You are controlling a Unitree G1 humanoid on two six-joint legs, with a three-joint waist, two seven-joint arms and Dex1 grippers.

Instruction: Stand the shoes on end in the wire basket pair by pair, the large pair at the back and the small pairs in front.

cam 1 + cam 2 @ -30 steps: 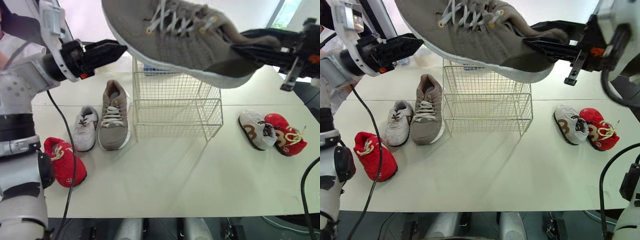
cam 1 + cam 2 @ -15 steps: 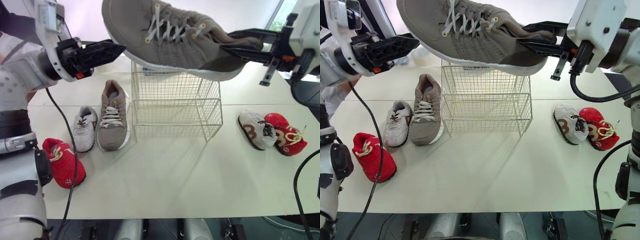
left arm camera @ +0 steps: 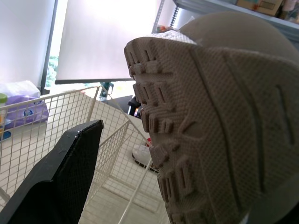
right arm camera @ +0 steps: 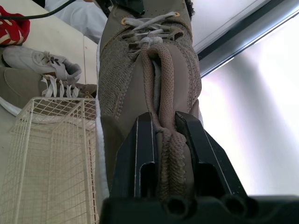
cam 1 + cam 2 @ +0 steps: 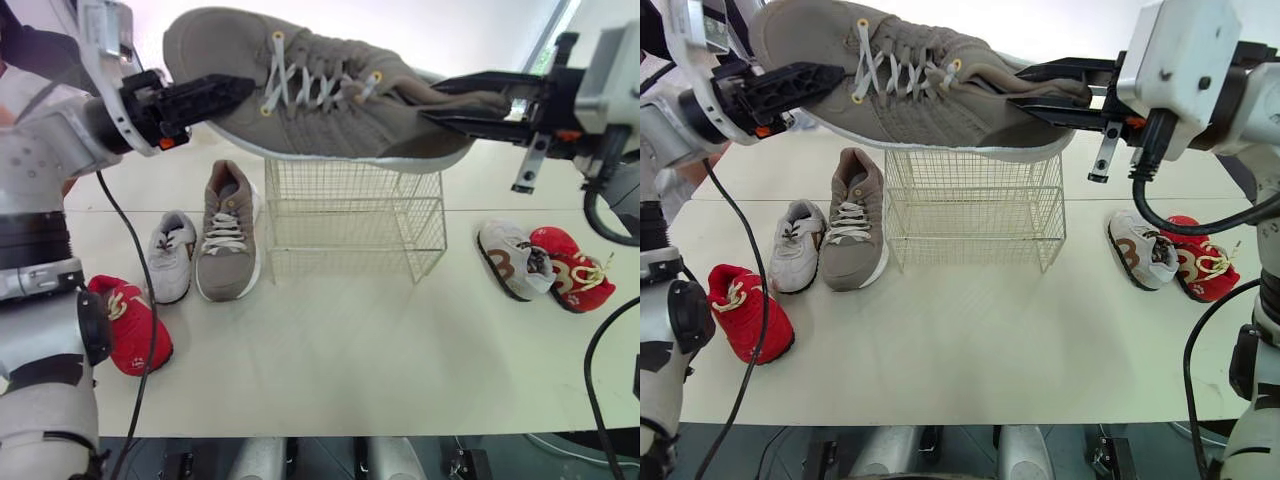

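White table (image 5: 330, 350) in a bright room, wire basket (image 5: 350, 215) on it; head views show the tan shoe (image 5: 320, 110) level above the basket, right gripper (image 5: 435, 100) at heel, left gripper (image 5: 235, 92) at toe. Left wrist: fingers (image 3: 70, 177) apart, one clear of the sole. Right wrist: fingers (image 4: 145, 149) clamped on the heel collar.

Backlit brightly through window (image 3: 100, 39), background washed out to white, soft shadow thrown forward from wire basket (image 5: 345, 215) across worktop (image 5: 400, 370)
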